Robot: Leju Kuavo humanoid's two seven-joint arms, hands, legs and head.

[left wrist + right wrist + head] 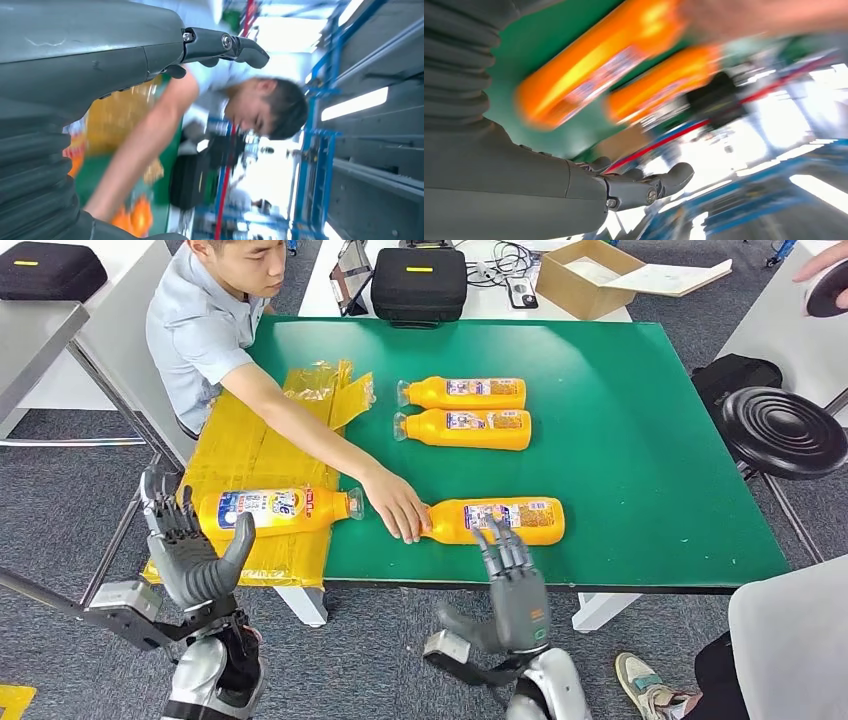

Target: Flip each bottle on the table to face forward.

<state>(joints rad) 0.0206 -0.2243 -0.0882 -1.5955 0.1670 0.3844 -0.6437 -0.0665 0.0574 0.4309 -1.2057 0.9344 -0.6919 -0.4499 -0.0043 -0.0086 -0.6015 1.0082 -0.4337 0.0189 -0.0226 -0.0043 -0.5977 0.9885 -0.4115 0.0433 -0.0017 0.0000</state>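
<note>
Head view puts you above a green table [640,440] with four orange bottles lying on their sides. Two lie side by side at the middle [462,393] [463,428], a third [497,520] near the front edge under a person's hand [397,506], and a fourth [280,510] on yellow plastic sheeting [250,455]. Your left hand [190,550] and right hand [512,580] hover empty, fingers spread.
</note>
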